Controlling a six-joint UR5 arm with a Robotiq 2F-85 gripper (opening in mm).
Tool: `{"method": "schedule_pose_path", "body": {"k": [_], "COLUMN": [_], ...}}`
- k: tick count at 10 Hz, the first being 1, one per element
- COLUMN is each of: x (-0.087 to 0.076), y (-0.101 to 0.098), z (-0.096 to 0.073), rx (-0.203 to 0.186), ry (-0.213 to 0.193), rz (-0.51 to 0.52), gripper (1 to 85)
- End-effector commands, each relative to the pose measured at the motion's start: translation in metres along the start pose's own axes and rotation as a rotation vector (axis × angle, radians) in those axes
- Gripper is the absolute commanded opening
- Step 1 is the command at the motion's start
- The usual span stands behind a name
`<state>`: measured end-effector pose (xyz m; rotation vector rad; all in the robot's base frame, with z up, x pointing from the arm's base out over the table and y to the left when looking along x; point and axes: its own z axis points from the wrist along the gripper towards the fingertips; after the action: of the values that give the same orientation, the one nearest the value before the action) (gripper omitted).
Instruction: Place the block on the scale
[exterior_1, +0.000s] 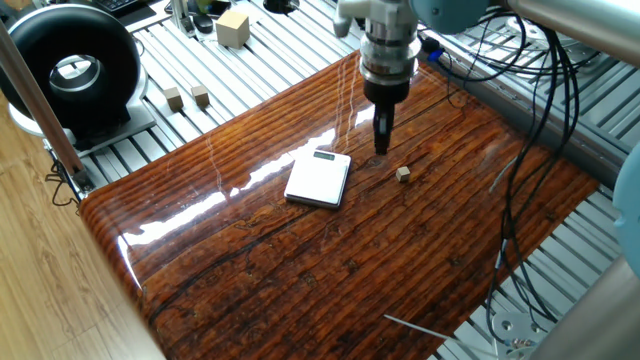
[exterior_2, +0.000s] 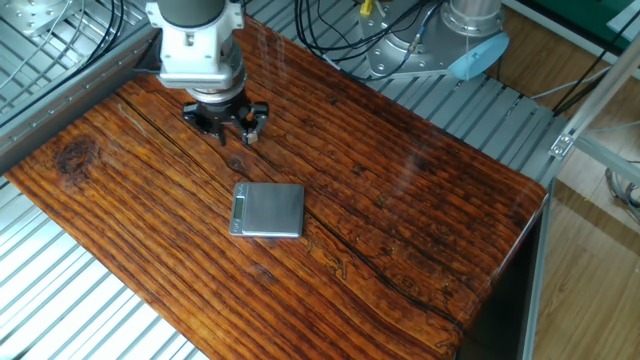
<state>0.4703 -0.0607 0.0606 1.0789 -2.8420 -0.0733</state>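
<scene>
The scale (exterior_1: 318, 179) at centre frame carries nothing; the block (exterior_1: 402, 174) sits right of it. The tool (exterior_1: 382, 146) hangs empty, spread unclear.

Glossy striped-wood worktop (exterior_1: 300, 270), two things lying on it.

The white scale (exterior_1: 318, 179) sits flat near the middle, dark display strip at its far end; the tiny tan block (exterior_1: 402, 174) rests on the wood to one side, near but apart.
</scene>
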Motion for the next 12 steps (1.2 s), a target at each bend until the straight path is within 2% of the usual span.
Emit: {"method": "schedule_pose_path", "body": {"k": [1,2,4,6,8,10,12], "x": [0.0,0.004,0.005,0.005,0.003,0.01,0.012], "y": [0.029,0.025,0.021,0.027,0.024,0.009,0.006], "z": [0.015,0.019,0.022,0.025,0.025,0.027,0.034], "rx": [-0.055,-0.022,-0.001,-0.011,0.002,0.047,0.048], "ry": [-0.014,0.002,-0.002,-0.009,-0.018,0.009,0.015], "rz": [-0.031,-0.031,-0.071,-0.11,-0.141,-0.16,-0.184], "gripper": [38.0,37.0,36.7,36.7,36.7,37.0,37.0]}}
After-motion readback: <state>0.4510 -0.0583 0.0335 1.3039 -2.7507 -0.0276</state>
